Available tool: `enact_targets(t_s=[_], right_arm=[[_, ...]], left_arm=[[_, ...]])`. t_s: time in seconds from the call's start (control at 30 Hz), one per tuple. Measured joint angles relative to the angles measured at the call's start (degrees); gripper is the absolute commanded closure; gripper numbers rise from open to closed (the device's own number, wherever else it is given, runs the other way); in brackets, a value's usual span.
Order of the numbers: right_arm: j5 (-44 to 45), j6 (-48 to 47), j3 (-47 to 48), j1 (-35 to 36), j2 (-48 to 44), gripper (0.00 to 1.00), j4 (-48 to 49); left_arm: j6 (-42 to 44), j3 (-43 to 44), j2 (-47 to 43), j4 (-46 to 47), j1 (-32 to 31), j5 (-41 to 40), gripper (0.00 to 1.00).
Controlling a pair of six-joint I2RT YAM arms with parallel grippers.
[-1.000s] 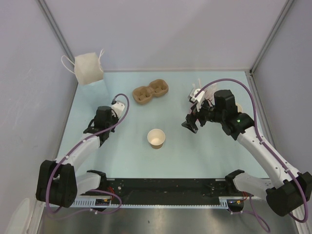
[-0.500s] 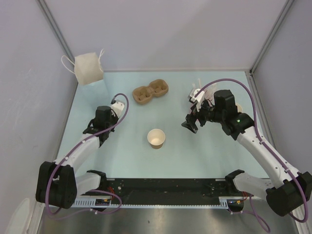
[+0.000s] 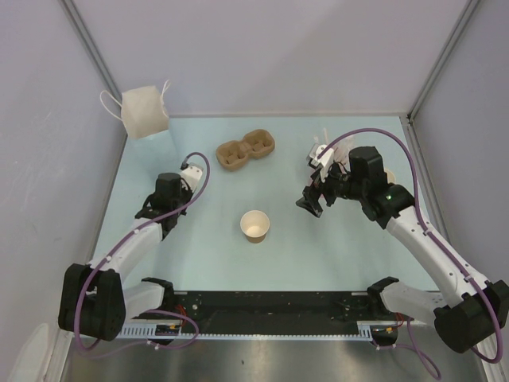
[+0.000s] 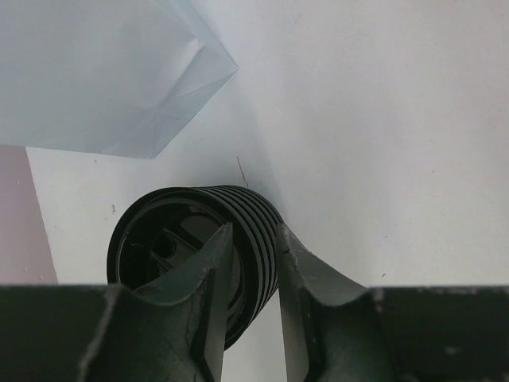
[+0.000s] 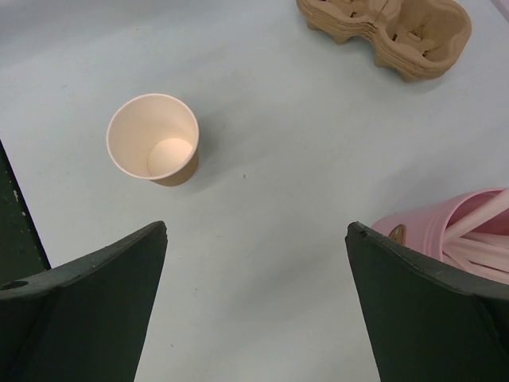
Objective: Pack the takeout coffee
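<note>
The tan paper cup (image 3: 254, 226) stands upright and empty mid-table, also in the right wrist view (image 5: 153, 137). Black lids (image 4: 159, 239) lie on edge as a nested stack at the table's left side. My left gripper (image 4: 254, 231) is down over them. One finger is inside the stack's hollow and the other is against the outer rims, a narrow gap apart. In the top view the left gripper (image 3: 157, 208) hides the lids. My right gripper (image 3: 312, 203) hangs wide open and empty, right of the cup (image 5: 256, 229).
A brown pulp cup carrier (image 3: 246, 149) lies at the back centre (image 5: 390, 32). A pink cup of white straws (image 3: 324, 155) stands just behind the right gripper (image 5: 453, 231). A white bag (image 3: 143, 111) stands at the back left corner by the wall.
</note>
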Motion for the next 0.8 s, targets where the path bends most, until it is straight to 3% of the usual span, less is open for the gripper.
enact_targets(t_s=[0.8], right_arm=[[0.02, -0.85, -0.02, 0.00, 0.09, 0.00, -0.02]], left_arm=[[-0.02, 0.04, 0.42, 0.02, 0.79, -0.61, 0.77]])
